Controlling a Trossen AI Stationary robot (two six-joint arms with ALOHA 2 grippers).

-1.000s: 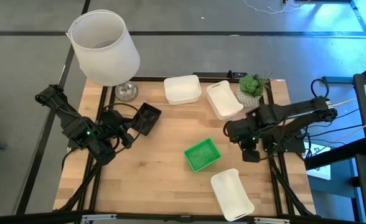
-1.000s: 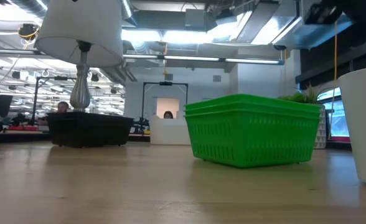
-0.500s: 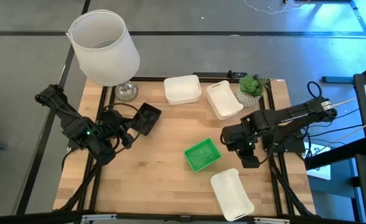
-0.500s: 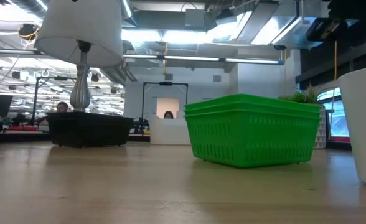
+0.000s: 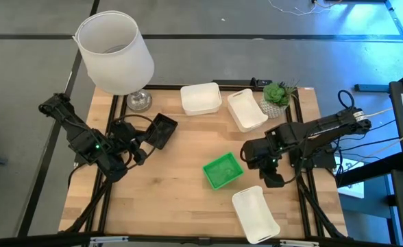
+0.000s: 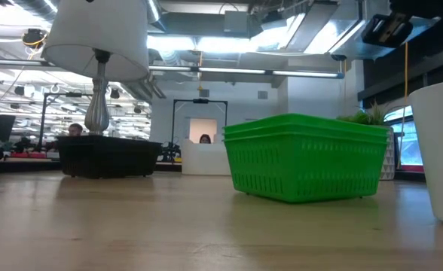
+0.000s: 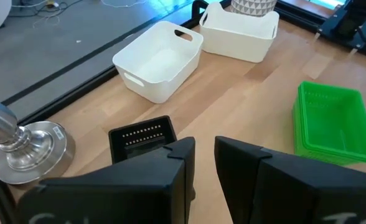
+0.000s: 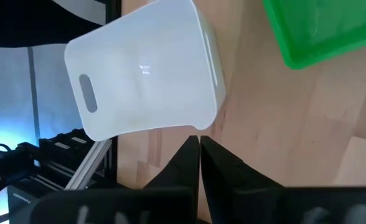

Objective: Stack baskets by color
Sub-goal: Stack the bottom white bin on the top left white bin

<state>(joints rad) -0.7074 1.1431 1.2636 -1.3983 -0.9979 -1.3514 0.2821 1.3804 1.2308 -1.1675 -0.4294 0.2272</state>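
Observation:
A green basket (image 5: 223, 171) stands on its base at the table's middle; its rim shows double in the low view (image 6: 308, 156). Left of it a black mesh basket (image 5: 162, 130) rests on the table. Two white baskets (image 5: 201, 98) (image 5: 247, 109) stand at the far edge, and a third (image 5: 255, 214) lies near the front right. My left gripper (image 7: 205, 155) hovers just short of the black basket (image 7: 142, 137), open by a narrow gap with nothing in it. My right gripper (image 8: 200, 146) is shut and empty, above the wood between the green basket and the near white basket (image 8: 145, 74).
A lamp with a large white shade (image 5: 114, 51) and a metal foot (image 5: 138, 101) stands at the far left corner. A small potted plant (image 5: 277, 94) sits at the far right. Bare wood lies at the near left (image 5: 153, 199).
My right gripper has come down and toward the table's near edge, closer to the near white basket, and has tipped more steeply downward. No basket has moved.

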